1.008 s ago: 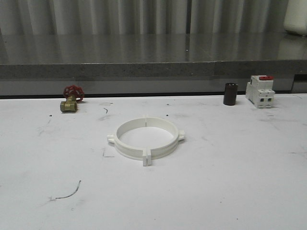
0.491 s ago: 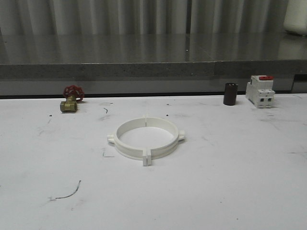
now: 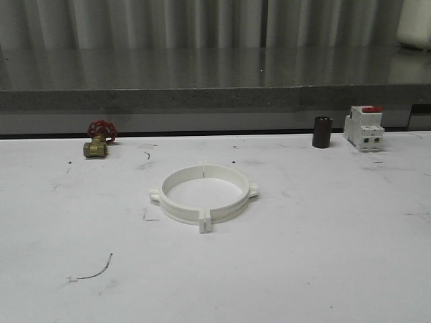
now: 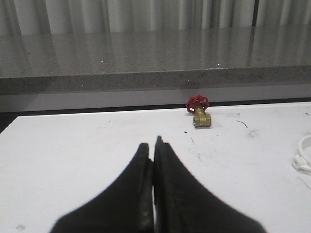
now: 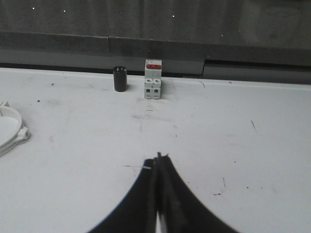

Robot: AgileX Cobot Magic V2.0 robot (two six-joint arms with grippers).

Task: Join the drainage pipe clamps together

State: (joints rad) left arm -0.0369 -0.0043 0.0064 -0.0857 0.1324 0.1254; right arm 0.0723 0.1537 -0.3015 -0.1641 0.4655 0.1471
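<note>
The two white drainage pipe clamps (image 3: 202, 194) lie flat in the middle of the white table, closed into one wide ring with their end tabs meeting at the near side and the far side. An edge of that ring (image 4: 303, 158) shows in the left wrist view, and another edge (image 5: 10, 127) in the right wrist view. My left gripper (image 4: 153, 145) hovers over bare table well apart from the ring, black fingers pressed together, holding nothing. My right gripper (image 5: 158, 159) is likewise shut and empty, away from the ring.
A brass valve with a red handwheel (image 3: 98, 141) stands at the back left. A dark cylinder (image 3: 322, 132) and a white circuit breaker with a red switch (image 3: 364, 128) stand at the back right. A grey ledge (image 3: 215, 97) runs behind the table.
</note>
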